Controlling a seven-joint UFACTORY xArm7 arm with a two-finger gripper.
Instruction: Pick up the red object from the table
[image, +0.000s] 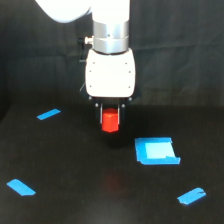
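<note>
Your white arm hangs straight down over the wide matte black table (75, 165), and its gripper (110, 116) has its dark fingers closed around the small red-orange block (110, 121), one finger on either side of it. The block sits upright between them, its top tucked under the white gripper housing (110, 72). You can see a faint reddish reflection on the table surface below the block, with dark space between the two, so the block appears lifted clear of the table, though the gap is hard to judge from this angle.

To the exterior view's right of the block and a little nearer lies the blue square patch (156, 151), apart from the block. A short blue tape strip (48, 114) lies to the left, at about the same depth as the gripper. Another blue strip (20, 187) lies near the left front, and a fourth blue strip (191, 195) sits near the right front, beyond the square patch toward you.
</note>
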